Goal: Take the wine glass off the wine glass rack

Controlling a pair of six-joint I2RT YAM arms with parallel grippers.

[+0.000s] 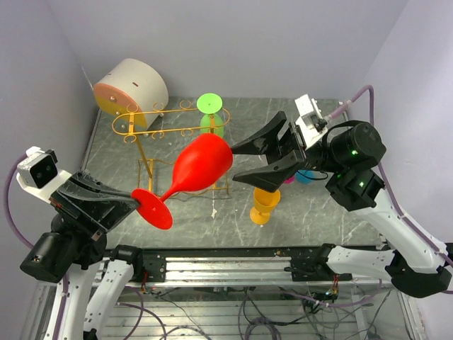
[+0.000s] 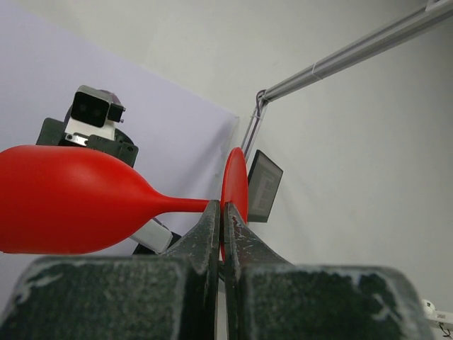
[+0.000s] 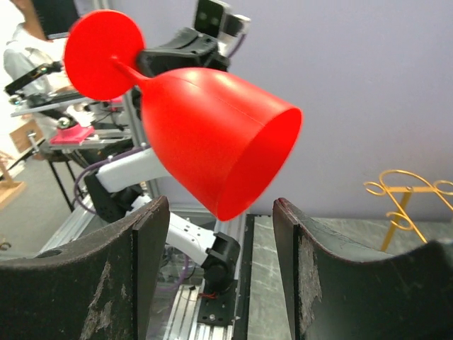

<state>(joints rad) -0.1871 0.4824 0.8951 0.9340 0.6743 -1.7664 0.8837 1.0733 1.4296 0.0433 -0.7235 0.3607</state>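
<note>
Grey marble tabletop [image 1: 311, 219], wine glass rack [image 1: 134, 120] back left, red wine glass [image 1: 202, 164] off it, sideways in midair. Its foot's clamped in the left gripper [image 1: 134, 196]; the right gripper [image 1: 236, 164] gapes empty just at the bowl's rim. A nudge there could swivel that skinny pinch and drop it.

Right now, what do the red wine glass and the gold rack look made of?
Red wine glass: probably plastic, opaque, smooth satin sheen, faint seam line down the bowl.
Wine glass rack: looks like thin metal wire with shiny gold-yellow finish, bent into loops and scrolls.
</note>
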